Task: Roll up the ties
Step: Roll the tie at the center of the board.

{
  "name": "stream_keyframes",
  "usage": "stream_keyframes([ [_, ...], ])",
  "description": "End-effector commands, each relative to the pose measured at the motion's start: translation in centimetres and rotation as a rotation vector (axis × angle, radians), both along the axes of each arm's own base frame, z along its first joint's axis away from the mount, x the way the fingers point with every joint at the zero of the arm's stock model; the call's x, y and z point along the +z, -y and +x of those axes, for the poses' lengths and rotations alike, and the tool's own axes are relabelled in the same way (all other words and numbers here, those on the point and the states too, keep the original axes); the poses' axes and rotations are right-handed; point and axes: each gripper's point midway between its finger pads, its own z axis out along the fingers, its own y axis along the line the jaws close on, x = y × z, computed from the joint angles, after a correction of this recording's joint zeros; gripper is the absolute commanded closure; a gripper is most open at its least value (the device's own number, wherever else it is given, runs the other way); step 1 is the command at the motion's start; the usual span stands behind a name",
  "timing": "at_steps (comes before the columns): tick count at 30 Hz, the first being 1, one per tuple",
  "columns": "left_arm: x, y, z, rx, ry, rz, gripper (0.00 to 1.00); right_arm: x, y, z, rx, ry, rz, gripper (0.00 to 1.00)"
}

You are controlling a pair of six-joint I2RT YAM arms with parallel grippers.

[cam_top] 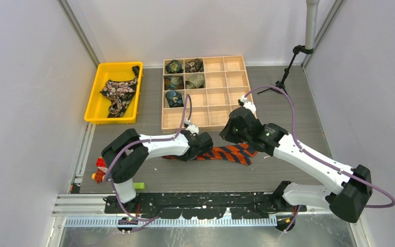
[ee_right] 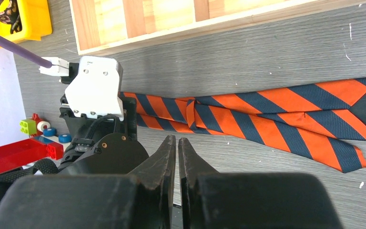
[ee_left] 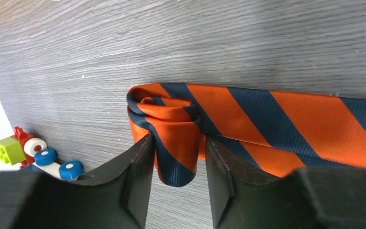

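The orange-and-dark-blue striped tie [cam_top: 226, 153] lies flat on the grey table, its wide end to the right [ee_right: 267, 112]. Its left end is wound into a small roll [ee_left: 164, 119]. My left gripper [ee_left: 177, 140] straddles that roll with its jaws open: one finger touches the fabric, the other stands a little off it. In the top view the left gripper [cam_top: 201, 146] sits at the tie's left end. My right gripper [ee_right: 177, 139] is shut on nothing, hovering near the tie's middle [cam_top: 231, 135]. A black flowered tie [cam_top: 118, 92] lies in the yellow tray.
The yellow tray [cam_top: 114, 65] stands at the back left. A wooden divided box [cam_top: 221, 98] behind the tie holds several rolled ties [cam_top: 174, 82] in its left cells. Toy blocks [cam_top: 100, 170] sit at the table's left edge, with a green block [cam_top: 139, 185] near the arm base.
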Motion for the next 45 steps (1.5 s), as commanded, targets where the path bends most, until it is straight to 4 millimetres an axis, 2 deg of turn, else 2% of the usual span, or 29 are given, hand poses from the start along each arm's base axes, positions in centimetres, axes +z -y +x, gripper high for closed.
stream_keyframes([
  [1,0.1,3.1,0.1,-0.001,-0.026,-0.14,0.5,2.6,0.0,0.7,-0.014,0.055,0.028,0.88],
  [7,1.8,3.6,0.0,-0.009,-0.021,-0.183,0.46,2.6,-0.3,0.8,-0.011,0.051,0.029,0.88],
  [12,4.3,3.3,0.1,-0.038,0.01,-0.212,0.39,2.2,-0.7,1.1,-0.009,0.039,0.031,0.88],
  [18,7.4,2.9,-0.2,-0.089,0.047,-0.303,0.31,1.7,-2.4,1.3,0.021,0.011,0.067,0.85],
  [22,8.6,1.7,-0.3,-0.092,0.063,-0.398,0.32,1.5,-4.0,1.5,0.045,-0.005,0.097,0.83],
  [27,8.6,-1.9,0.0,-0.017,0.091,-0.583,0.35,0.7,-7.1,1.4,0.083,-0.033,0.124,0.8],
  [32,8.6,-5.0,0.3,0.052,0.151,-0.651,0.34,-1.1,-11.6,0.8,0.153,-0.07,0.112,0.76],
  [41,7.1,-6.7,0.7,0.189,0.161,-0.888,0.33,-4.9,-19.8,0.0,0.301,-0.159,0.107,0.74],
  [45,6.2,-7.1,0.5,0.222,0.147,-0.932,0.33,-6.3,-21.7,-0.3,0.329,-0.18,0.09,0.75],
])
